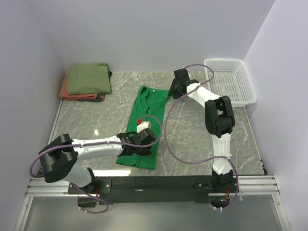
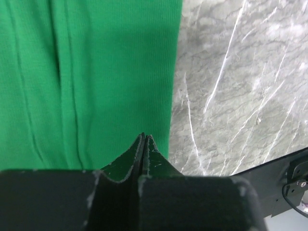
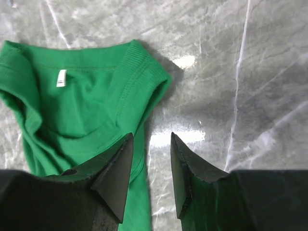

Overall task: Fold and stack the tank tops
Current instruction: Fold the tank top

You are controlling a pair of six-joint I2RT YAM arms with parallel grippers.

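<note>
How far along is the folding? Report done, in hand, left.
Done: olive green tank top lies folded atop the rust-red tank top, far left. In hand: bright green tank top, folded into a long strip mid-table; left jaws shut at its near hem, right jaws open by the collar. Left: fold it short, then stack it.

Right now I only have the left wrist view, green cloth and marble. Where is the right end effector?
Observer: The right end effector is open, straddling the edge of the green top near the collar.
Operator: Are the other tops done?
Observer: An olive top lies folded on a rust-red top, far left corner.
Operator: Anything on the far right?
Observer: A white basket, in the far right corner.
</note>
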